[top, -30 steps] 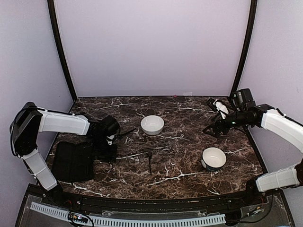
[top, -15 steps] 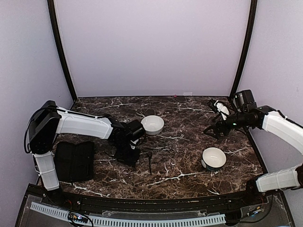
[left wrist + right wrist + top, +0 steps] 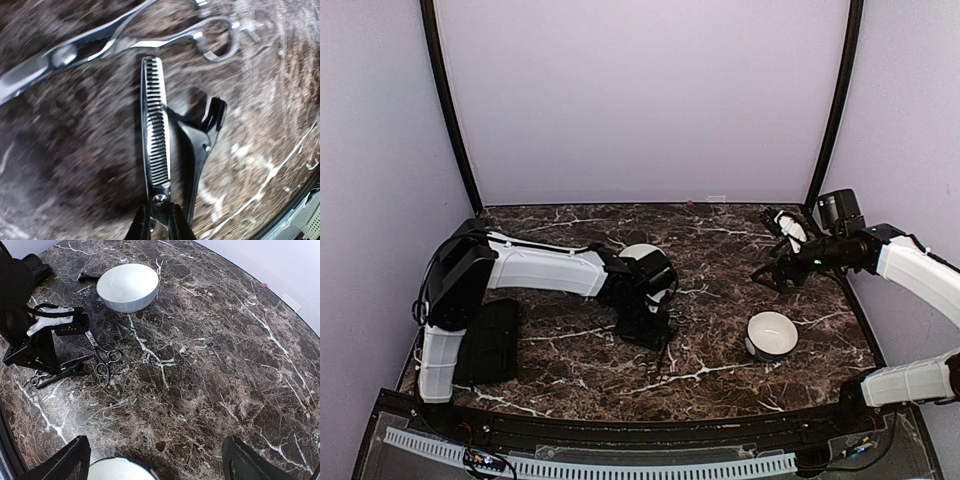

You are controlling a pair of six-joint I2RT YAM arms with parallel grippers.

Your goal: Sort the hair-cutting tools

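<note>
My left gripper (image 3: 159, 223) is shut on a pair of silver thinning scissors (image 3: 154, 131), pinched at the pivot screw, toothed blade pointing away. In the top view it (image 3: 645, 318) hangs low over the table's middle. Beside the toothed blade lies a slim black clip-like tool (image 3: 201, 145). Just past them, plain silver scissors (image 3: 100, 42) with ring handles (image 3: 103, 363) lie flat on the marble. My right gripper (image 3: 157, 462) stands open and empty at the right rear (image 3: 775, 272), well away from the tools.
One white bowl (image 3: 638, 252) sits behind the left arm, partly hidden by it; it shows whole in the right wrist view (image 3: 127, 286). A second white bowl (image 3: 772, 333) stands front right. A flat black case (image 3: 490, 340) lies at the left.
The left arm swung right from beside the black case to the table's middle, and its jaws closed on the thinning scissors. The right arm barely moved.
</note>
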